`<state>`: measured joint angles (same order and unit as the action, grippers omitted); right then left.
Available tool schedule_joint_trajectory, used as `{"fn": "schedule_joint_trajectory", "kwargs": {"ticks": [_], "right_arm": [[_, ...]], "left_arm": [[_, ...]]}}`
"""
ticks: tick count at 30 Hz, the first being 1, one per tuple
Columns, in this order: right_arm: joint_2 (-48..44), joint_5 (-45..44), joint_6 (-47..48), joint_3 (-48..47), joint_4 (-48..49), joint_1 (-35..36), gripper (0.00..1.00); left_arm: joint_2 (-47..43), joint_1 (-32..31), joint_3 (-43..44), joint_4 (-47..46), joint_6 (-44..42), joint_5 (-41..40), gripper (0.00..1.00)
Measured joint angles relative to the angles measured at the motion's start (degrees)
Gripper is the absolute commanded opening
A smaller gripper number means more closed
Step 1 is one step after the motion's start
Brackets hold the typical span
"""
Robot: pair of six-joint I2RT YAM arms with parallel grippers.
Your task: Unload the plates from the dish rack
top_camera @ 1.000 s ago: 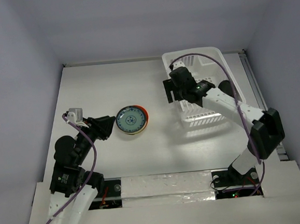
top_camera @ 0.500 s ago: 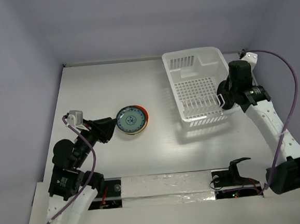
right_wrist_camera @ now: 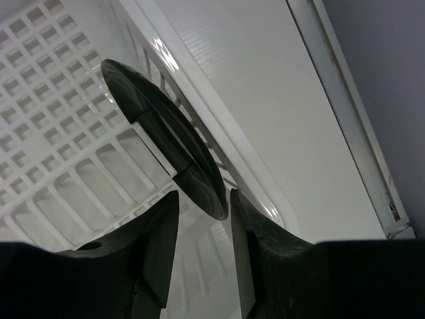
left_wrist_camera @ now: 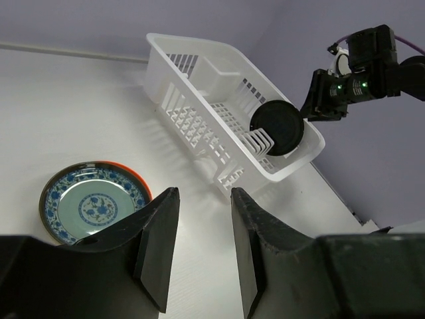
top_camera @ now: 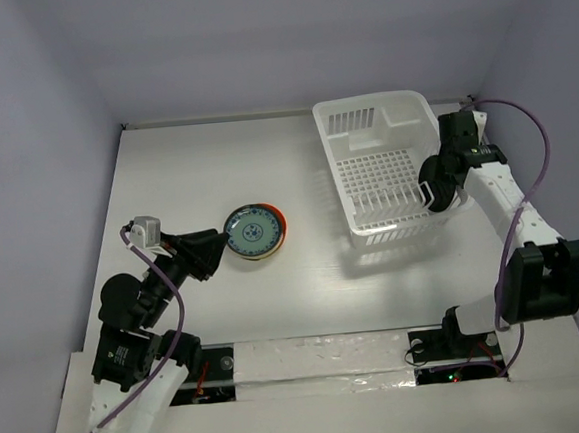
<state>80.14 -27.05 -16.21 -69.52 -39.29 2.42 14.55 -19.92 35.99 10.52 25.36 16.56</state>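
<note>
The white dish rack (top_camera: 354,121) stands at the table's back right. One black plate (top_camera: 429,175) stands on edge inside it against the right wall, also seen in the left wrist view (left_wrist_camera: 275,126). My right gripper (top_camera: 440,197) reaches over that wall. In its wrist view the black plate's (right_wrist_camera: 166,143) lower rim lies between the fingertips of this gripper (right_wrist_camera: 202,194), close to the right finger, with a gap on the left. A stack of plates (top_camera: 255,231), blue-patterned on top and orange-red beneath, lies at mid-left. My left gripper (top_camera: 212,247) (left_wrist_camera: 204,193) hovers beside it, open and empty.
The rack's grid base (right_wrist_camera: 53,100) and upright divider ribs (left_wrist_camera: 260,141) lie next to the black plate. A metal rail (top_camera: 491,160) runs along the table's right edge, close behind my right arm. Purple walls enclose the table on three sides.
My right arm left the rack's near-left side and swung round to its right wall, where its gripper now straddles the black plate. The left arm barely shifted.
</note>
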Motion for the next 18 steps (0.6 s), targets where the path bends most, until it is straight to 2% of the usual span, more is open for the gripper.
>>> {"fn": "schedule_joint_trajectory", "kwargs": {"ticks": [5, 13, 14, 18], "right_arm": [[4.7, 0.0, 1.3, -3.2, -0.5, -0.2, 0.41], [10.6, -2.8, 2.9, -7.3, -2.1, -0.2, 0.33], [11.1, -3.1, 3.0, -7.6, -2.3, -0.2, 0.31], [12.7, -4.1, 4.6, -8.8, -3.5, -0.2, 0.12]], "left_arm": [[-0.1, 0.0, 0.0, 0.0, 0.0, 0.2, 0.35], [-0.2, 0.0, 0.0, 0.0, -0.1, 0.6, 0.35], [-0.3, 0.0, 0.0, 0.0, -0.1, 0.7, 0.35], [-0.6, 0.0, 0.0, -0.1, -0.3, 1.0, 0.35]]}}
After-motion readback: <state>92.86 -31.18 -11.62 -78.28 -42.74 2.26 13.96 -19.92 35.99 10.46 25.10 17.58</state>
